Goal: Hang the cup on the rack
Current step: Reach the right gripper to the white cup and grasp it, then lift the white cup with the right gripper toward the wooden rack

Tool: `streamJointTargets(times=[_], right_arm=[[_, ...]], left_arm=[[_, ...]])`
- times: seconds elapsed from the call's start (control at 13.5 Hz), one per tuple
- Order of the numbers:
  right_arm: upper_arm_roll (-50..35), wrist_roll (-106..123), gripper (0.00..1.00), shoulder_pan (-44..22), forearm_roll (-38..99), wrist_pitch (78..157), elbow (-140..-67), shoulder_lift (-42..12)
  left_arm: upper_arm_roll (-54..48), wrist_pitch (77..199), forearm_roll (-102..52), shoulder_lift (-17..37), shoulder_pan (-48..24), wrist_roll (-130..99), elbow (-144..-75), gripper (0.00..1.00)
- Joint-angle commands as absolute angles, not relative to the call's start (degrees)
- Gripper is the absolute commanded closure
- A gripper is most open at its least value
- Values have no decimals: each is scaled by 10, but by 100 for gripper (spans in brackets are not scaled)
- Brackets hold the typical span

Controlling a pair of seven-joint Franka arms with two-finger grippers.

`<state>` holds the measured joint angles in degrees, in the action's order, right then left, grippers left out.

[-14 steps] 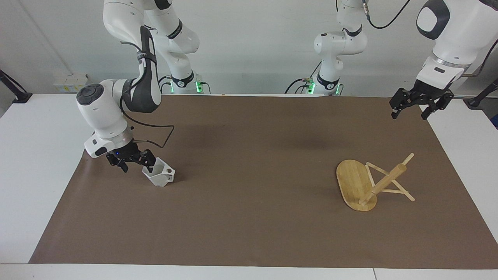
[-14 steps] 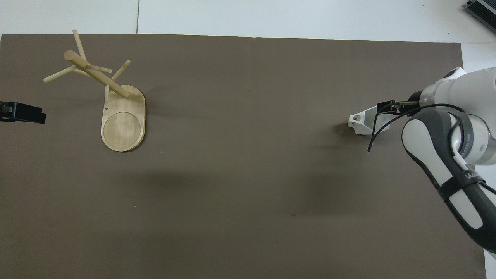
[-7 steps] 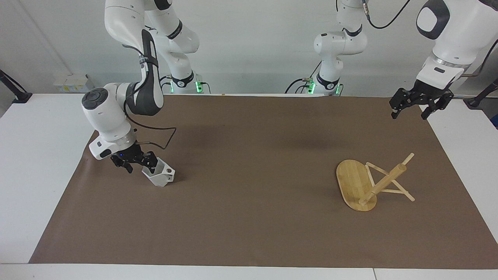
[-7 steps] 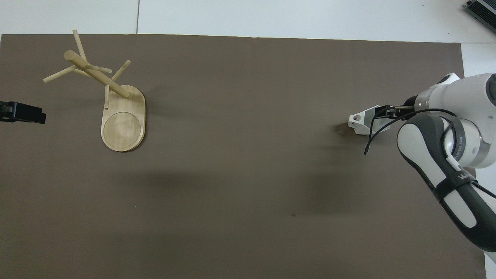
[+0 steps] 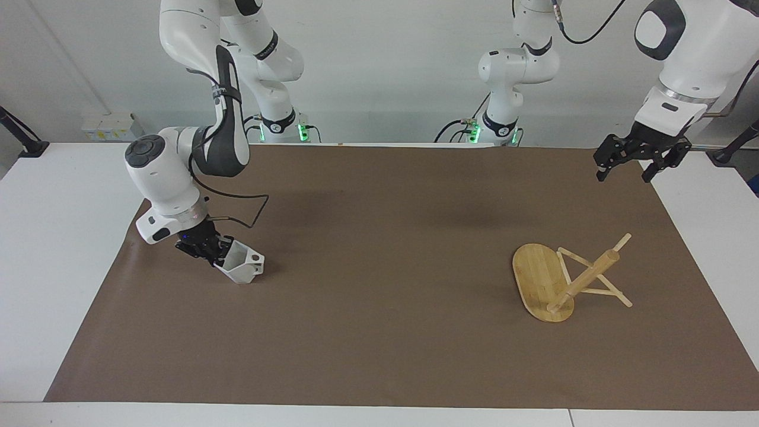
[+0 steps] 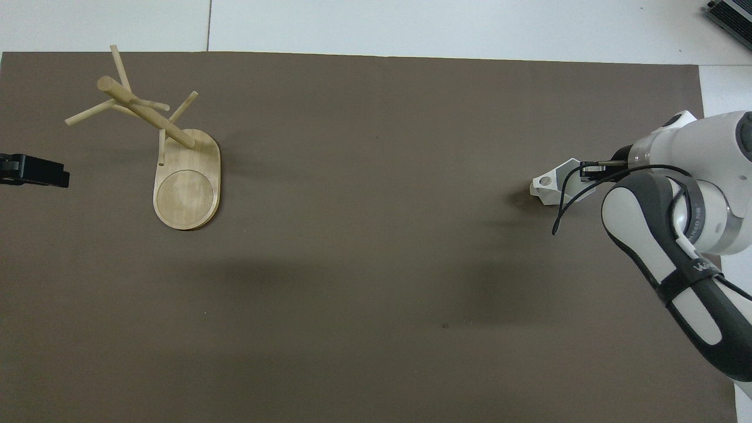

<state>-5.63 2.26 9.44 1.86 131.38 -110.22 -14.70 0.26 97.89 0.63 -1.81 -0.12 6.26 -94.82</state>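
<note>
Right gripper clamped on the cup's rim; left gripper waiting with fingers apart.

The right gripper [image 5: 214, 254] pinched the rim wall of the white faceted cup [image 5: 242, 266], which sat tilted on the brown mat [image 5: 379, 332] at the right arm's end of the desk [image 5: 47, 249], the end with a small hole pointing away from the gripper. The left gripper [image 5: 630, 168] hung spread wide over the mat's edge at the other end. The bamboo rack [image 5: 557, 279] stood well apart from the cup, beneath that end, nothing between them.
</note>
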Motion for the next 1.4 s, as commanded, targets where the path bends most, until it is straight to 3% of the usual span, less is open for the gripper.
streamJointTargets(times=[0.0,0.44,0.74,1.04,1.33], right_arm=[[-62,16,100,98,21,1325,-1107,-146],[-62,18,100,99,28,1314,-1096,-147],[-84,20,100,99,35,1240,-1051,-145],[-100,25,100,99,190,1150,-985,-143],[-149,41,100,99,309,1136,-972,-142]], left_arm=[[-1,988,13,-34,5,70,-969,0],[-2,988,13,-34,5,70,-969,0],[-2,988,13,-35,5,70,-969,0],[-2,988,13,-35,5,70,-969,0],[-2,988,12,-34,5,70,-969,0]])
